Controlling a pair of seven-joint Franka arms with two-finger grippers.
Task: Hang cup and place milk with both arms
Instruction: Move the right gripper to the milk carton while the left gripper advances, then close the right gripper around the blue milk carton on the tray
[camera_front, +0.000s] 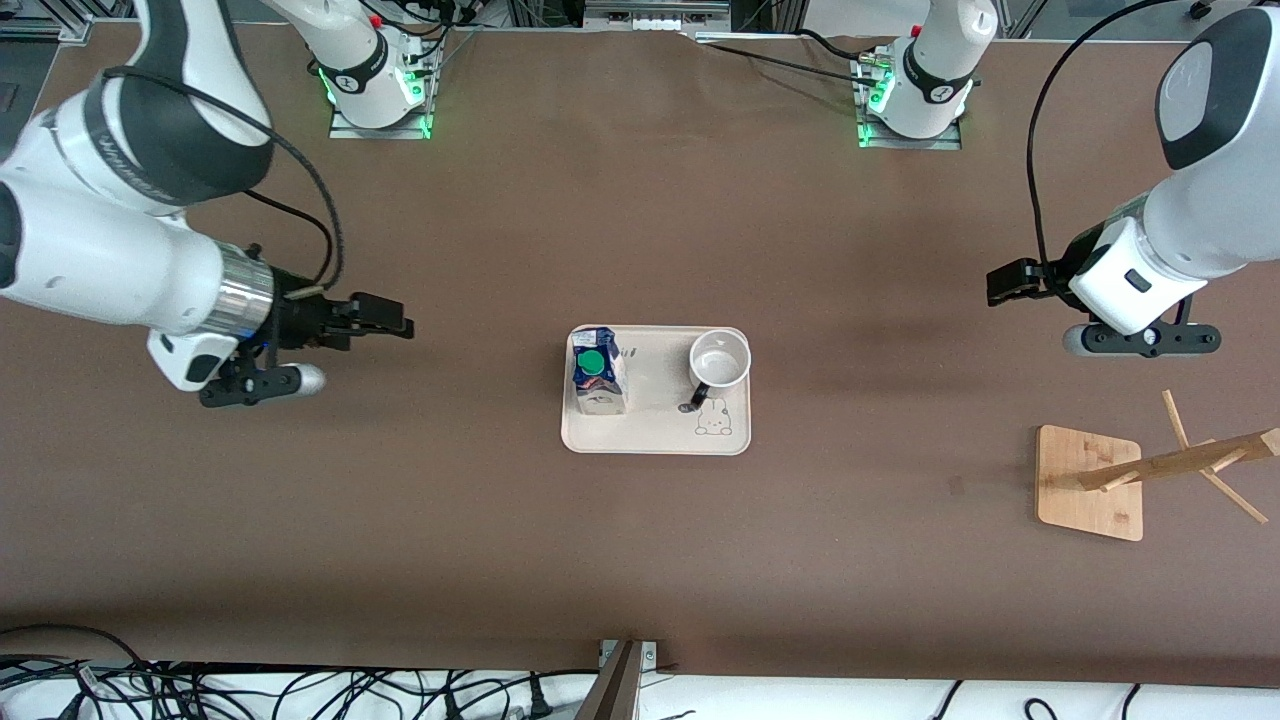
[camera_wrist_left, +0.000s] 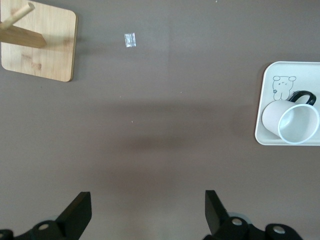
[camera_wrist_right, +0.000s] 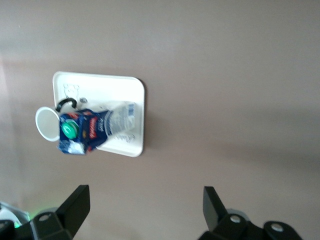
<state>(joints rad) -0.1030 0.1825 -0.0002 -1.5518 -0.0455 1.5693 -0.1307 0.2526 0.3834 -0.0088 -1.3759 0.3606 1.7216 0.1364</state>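
A white cup (camera_front: 719, 361) with a black loop handle stands upright on a cream tray (camera_front: 655, 432) at the table's middle; it also shows in the left wrist view (camera_wrist_left: 291, 119). The milk carton (camera_front: 598, 372), blue top with green cap, stands on the same tray toward the right arm's end, also in the right wrist view (camera_wrist_right: 92, 130). My left gripper (camera_front: 1005, 283) is open and empty above bare table toward the left arm's end. My right gripper (camera_front: 385, 322) is open and empty above bare table toward the right arm's end.
A wooden cup rack (camera_front: 1092, 482) with slanted pegs stands toward the left arm's end, nearer the front camera than the left gripper; its base shows in the left wrist view (camera_wrist_left: 42, 45). A small scrap of tape (camera_wrist_left: 130, 39) lies on the brown table.
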